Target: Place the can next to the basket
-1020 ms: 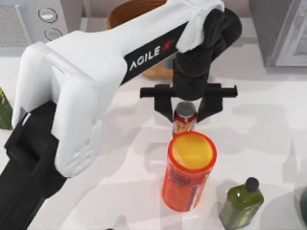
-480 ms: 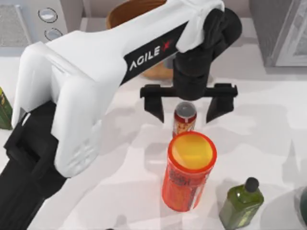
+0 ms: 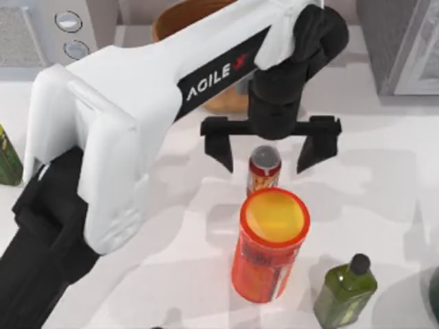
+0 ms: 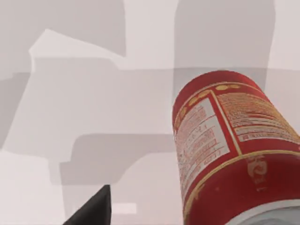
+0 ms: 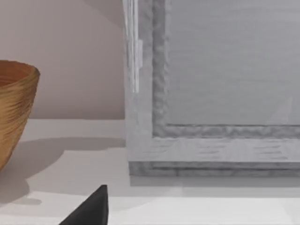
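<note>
Top view first: my white left arm sweeps across from the left and hides most of the tan woven wicker basket [image 3: 180,19], leaving only its rim at the back and part of its lower side showing. Left gripper [image 3: 269,147] hangs over the small red soda can [image 3: 264,168], fingers now spread wide and clear of it; a second ago they pinched it. Can stands upright on the white table [image 3: 370,205], just behind the big orange-red cylinder [image 3: 269,245]. Right gripper's fingers I cannot tell.
</note>
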Tool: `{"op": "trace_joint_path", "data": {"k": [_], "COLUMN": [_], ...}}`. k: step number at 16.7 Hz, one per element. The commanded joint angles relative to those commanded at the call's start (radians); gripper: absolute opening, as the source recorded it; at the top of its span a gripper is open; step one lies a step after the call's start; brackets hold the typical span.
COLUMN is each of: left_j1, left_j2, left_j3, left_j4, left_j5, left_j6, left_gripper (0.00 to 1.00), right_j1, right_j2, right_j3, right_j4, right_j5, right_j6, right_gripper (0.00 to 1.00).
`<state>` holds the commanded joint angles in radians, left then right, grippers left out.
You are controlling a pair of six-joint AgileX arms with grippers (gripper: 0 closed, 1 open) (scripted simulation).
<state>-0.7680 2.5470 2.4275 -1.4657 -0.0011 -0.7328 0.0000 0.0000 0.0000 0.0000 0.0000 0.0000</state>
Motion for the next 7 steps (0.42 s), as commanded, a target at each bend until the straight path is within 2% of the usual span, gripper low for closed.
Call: {"op": "trace_joint_path", "data": {"k": [4,7], "left_j1": [0.003,0.003], "left_j2": [0.035,0.044], "left_j3": [0.172,0.215], "left_j4": [-0.118,-0.157], "left_j5": [0.0,0.0], "left_j6": [-0.001,0.0], "left_gripper": [1.0,1.0], "right_j1": [0.0,0.0], "right_j2": [0.0,0.0], "right_j3": [0.0,0.0], "right_j4": [0.0,0.0], "right_j5": [0.0,0.0], "right_j6": [0.0,0.0], "right_gripper": [1.0,1.0]}}
